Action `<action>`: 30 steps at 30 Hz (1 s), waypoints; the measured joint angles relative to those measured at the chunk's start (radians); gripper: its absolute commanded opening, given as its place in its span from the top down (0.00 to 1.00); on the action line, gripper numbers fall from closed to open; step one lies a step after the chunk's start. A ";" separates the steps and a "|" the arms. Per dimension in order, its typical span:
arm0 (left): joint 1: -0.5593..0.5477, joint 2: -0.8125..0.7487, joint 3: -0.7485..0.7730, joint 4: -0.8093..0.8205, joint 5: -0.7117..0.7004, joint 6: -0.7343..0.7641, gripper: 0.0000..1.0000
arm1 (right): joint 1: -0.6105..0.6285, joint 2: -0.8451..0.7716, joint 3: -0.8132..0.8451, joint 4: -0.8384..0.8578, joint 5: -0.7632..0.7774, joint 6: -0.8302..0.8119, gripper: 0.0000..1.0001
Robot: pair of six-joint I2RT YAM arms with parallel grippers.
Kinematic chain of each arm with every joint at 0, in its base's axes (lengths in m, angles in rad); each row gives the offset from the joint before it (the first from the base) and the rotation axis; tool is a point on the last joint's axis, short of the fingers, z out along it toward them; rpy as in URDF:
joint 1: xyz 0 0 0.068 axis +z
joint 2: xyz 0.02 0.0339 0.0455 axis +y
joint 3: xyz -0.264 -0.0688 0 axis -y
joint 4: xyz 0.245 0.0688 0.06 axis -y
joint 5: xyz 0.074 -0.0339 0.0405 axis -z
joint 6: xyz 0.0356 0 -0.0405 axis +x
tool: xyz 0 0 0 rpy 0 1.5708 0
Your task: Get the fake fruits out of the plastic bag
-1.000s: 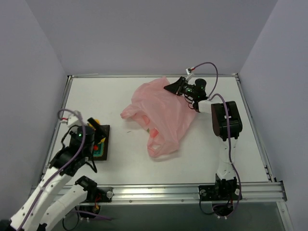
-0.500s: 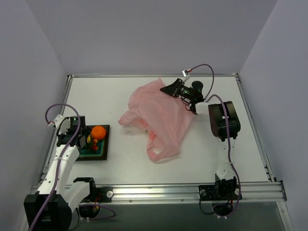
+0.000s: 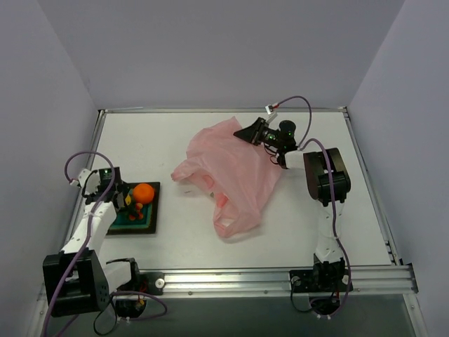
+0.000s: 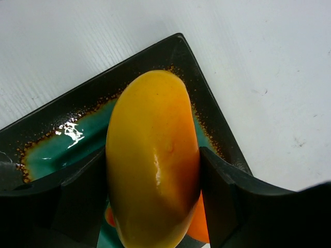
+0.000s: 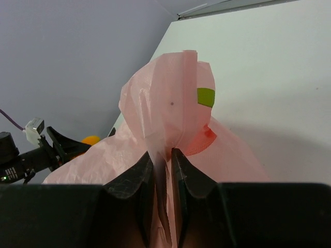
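- Your left tool [image 4: 152, 186] is clamped on a yellow-orange fruit [image 4: 152, 150], one finger pressed to each of its long sides.
- You hold that fruit over the dark square tray [image 4: 207, 98], above its teal inside. Whether the fruit touches the tray floor cannot be told from the wrist view.
- From above, your left tool [image 3: 125, 200] sits at the left side of the tray [image 3: 149, 223], which lies on the near left part of the table [image 3: 182, 140].
- An orange ball [image 3: 144, 192] rests in the tray, just right of your left tool, with a small red piece [image 3: 138, 207] touching its near side.
- Your right tool [image 5: 162, 160] is pinched shut on a thin upright fold of the pink plastic bag [image 5: 170, 93], and the film rises between the fingers.
- In the overhead view your right tool [image 3: 247, 131] grips the bag at its far right edge, and that edge is lifted off the table.
- The plastic bag [image 3: 235, 172] sprawls across the middle of the table, only a small gap away from the tray, its loose end trailing toward the near side.
- Through the film near the raised fold you can see a green piece [image 5: 206, 96]. A reddish patch shows lower down, too blurred to name.
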 measured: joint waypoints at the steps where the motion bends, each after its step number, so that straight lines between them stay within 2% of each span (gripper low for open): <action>1: 0.000 0.005 -0.010 0.011 0.001 0.001 0.55 | 0.000 -0.001 0.000 -0.001 0.000 -0.001 0.86; 4: 0.000 0.016 -0.036 0.030 0.003 0.005 0.43 | 0.003 -0.006 0.000 -0.002 0.000 -0.004 0.86; 5: 0.000 0.017 -0.040 0.031 0.003 0.007 0.33 | 0.003 -0.008 0.000 -0.002 0.000 -0.004 0.86; 6: 0.000 0.016 -0.043 0.032 0.003 0.012 0.29 | 0.004 -0.008 0.000 -0.002 0.000 -0.004 0.86; 12: 0.000 -0.022 -0.067 0.046 0.008 0.028 0.07 | 0.005 -0.008 0.000 -0.016 0.000 -0.013 0.85; 14: 0.000 -0.041 -0.074 0.042 0.019 0.036 0.02 | 0.007 -0.008 0.000 -0.035 0.002 -0.028 0.85; 16: 0.000 -0.072 -0.078 0.033 0.031 0.048 0.06 | 0.013 -0.008 0.000 -0.058 0.005 -0.045 0.82; 19: -0.004 -0.169 -0.078 0.003 0.054 0.075 0.06 | 0.031 -0.009 0.001 -0.111 0.019 -0.084 0.72; 22: -0.015 -0.267 -0.055 -0.041 0.084 0.105 0.06 | 0.061 -0.010 0.015 -0.221 0.063 -0.154 0.52; 23: -0.020 -0.291 -0.037 -0.056 0.098 0.116 0.06 | 0.070 -0.013 0.022 -0.261 0.085 -0.179 0.37; 25: -0.029 -0.327 0.006 -0.081 0.132 0.143 0.06 | 0.083 -0.033 0.029 -0.343 0.141 -0.221 0.22; 26: -0.034 -0.341 0.031 -0.093 0.152 0.156 0.06 | 0.090 -0.050 0.029 -0.384 0.168 -0.246 0.08; 27: -0.038 -0.352 0.055 -0.103 0.175 0.172 0.06 | 0.094 -0.070 0.030 -0.422 0.194 -0.263 0.01; 30: -0.058 -0.378 0.122 -0.105 0.262 0.222 0.06 | 0.094 -0.152 0.039 -0.534 0.304 -0.327 0.00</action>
